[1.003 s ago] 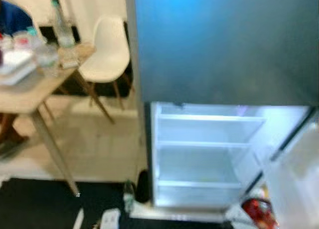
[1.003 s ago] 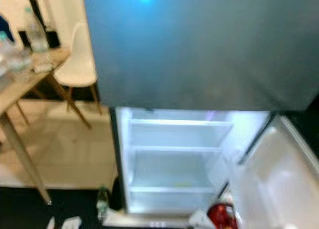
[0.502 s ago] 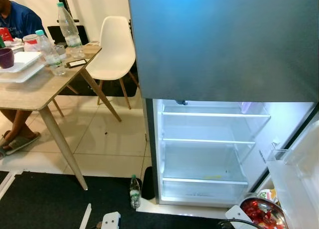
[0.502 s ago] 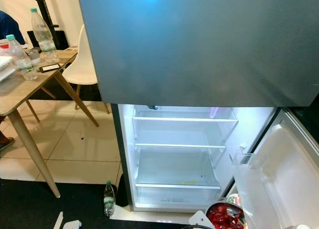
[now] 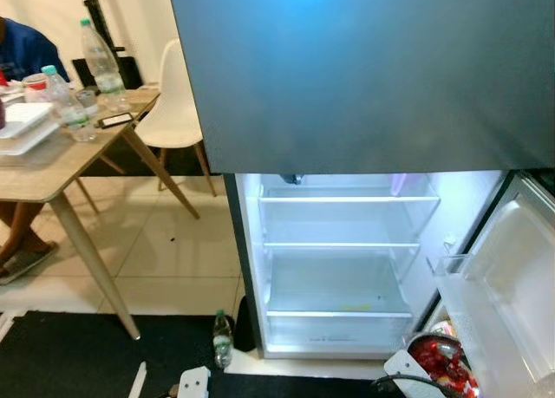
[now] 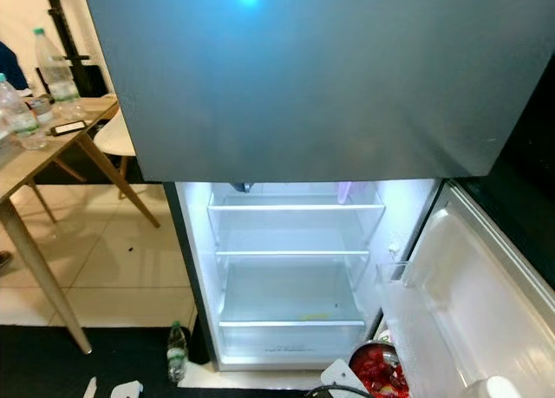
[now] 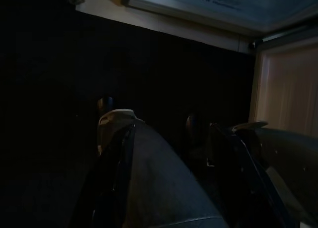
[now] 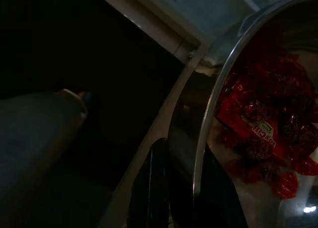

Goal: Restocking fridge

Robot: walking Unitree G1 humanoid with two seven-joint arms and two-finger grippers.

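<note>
While the fridge (image 5: pixel 347 259) stands open with bare shelves, our right gripper (image 8: pixel 174 188) clamps the rim of the steel bowl (image 5: pixel 447 363) of red sweets, low beside its door. We cannot tell the left gripper's (image 7: pixel 169 153) state

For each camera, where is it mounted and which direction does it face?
Left eye view: on the head, facing forward and down at the open fridge, the table and the bowl of red sweets.
Right eye view: the same head, same scene, shifted sideways.
Left wrist view: on the left wrist, along the left tool, toward the dark floor mat.
Right wrist view: on the right wrist, along the right tool, which grips the bowl's rim.
Shared: both eyes and the right wrist show the bowl.
</note>
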